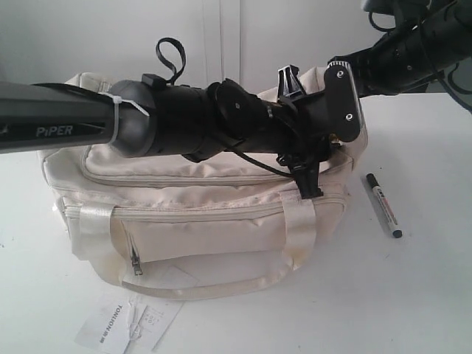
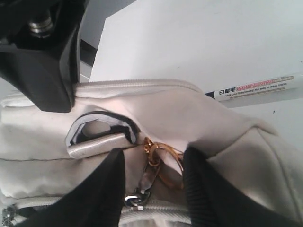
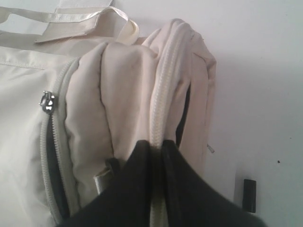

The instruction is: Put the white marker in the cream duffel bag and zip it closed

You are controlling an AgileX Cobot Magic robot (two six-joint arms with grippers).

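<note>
**Inspector:** Where is the slim, black-capped white marker (image 1: 383, 205)?

**Assistant:** It lies flat on the white table (image 1: 435, 295), outside the large, soft fabric cream duffel bag (image 1: 206, 221) and just beside its right end.

**Inspector:** And the bag?

**Assistant:** It stands upright. A printed white paper tag (image 1: 125, 328) lies on the table in front of it.

**Inspector:** The left gripper (image 2: 154, 184)?

**Assistant:** It is over the bag's right end with its jaws apart. A silver metal zip pull (image 2: 144, 182) on a gold ring (image 2: 166, 160) hangs between the fingers. I can see no contact.

**Inspector:** The right gripper (image 3: 158, 156)?

**Assistant:** It is pinched narrow on the bag's zip-edged fabric ridge. A dark gap shows beside that ridge.
</note>
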